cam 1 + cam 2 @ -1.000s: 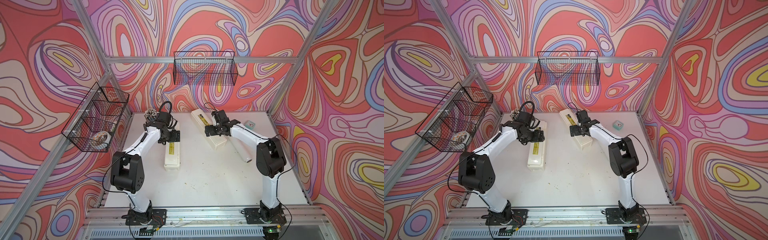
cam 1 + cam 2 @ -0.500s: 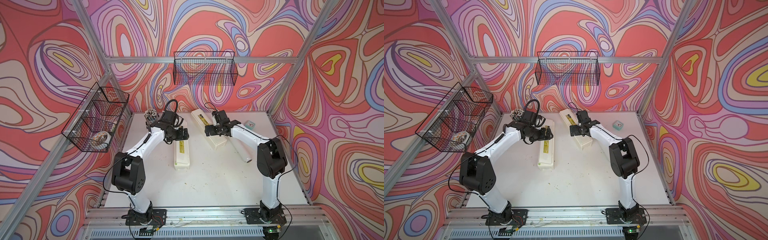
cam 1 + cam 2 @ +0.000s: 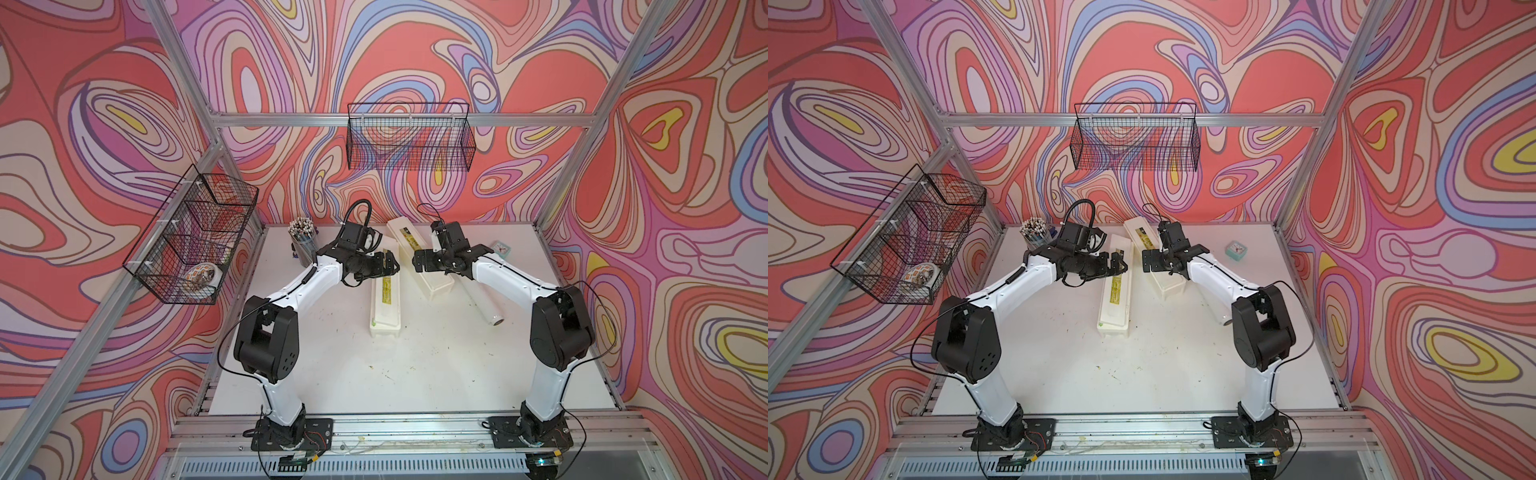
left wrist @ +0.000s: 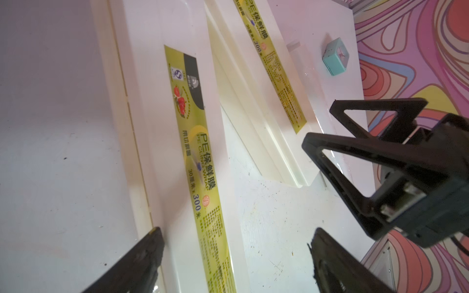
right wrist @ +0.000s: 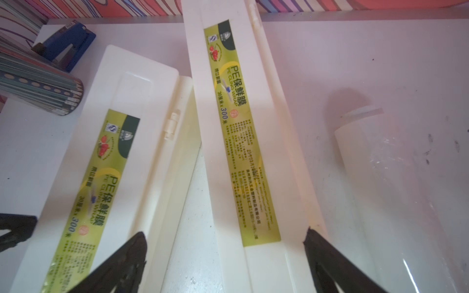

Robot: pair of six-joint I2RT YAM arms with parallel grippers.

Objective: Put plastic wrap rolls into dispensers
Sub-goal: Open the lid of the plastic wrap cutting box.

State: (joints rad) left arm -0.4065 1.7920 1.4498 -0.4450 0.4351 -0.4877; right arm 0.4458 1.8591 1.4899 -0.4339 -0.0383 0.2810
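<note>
**Both grippers spread over closed dispensers, roll loose on the table**

Logged the left gripper (image 3: 390, 266) above the middle of the left dispenser (image 3: 385, 305). Confirmed from the left wrist view: fingers (image 4: 142, 256) wide apart, clamped on nothing, one tip at the long edge of the box and the other out over bare table (image 3: 415, 374). Could not tell whether that tip touched the box. Noted the lid down, yellow-and-black label facing up.

Logged the right gripper (image 3: 417, 261) above the middle of the right dispenser (image 3: 440, 282). Confirmed from the right wrist view: fingers (image 5: 330, 261) also spread, gripping nothing, one tip over this box's long edge and the other over the near edge of the left dispenser. Noted this lid down too, label up.

Found the two boxes set at an angle, far ends just beside each other, near ends apart.

Found one plastic wrap roll (image 3: 484, 303) lying on the table just beside the right dispenser, on the side away from the left dispenser. Saw it partly covered by the right arm in both top views, hollow end toward the front edge. Recorded it outside either box.

Also noted a pencil cup (image 3: 302, 239) at the back left, a teal clock (image 3: 503, 248) at the back right, and a wire basket (image 3: 409, 143) on the back wall.
</note>
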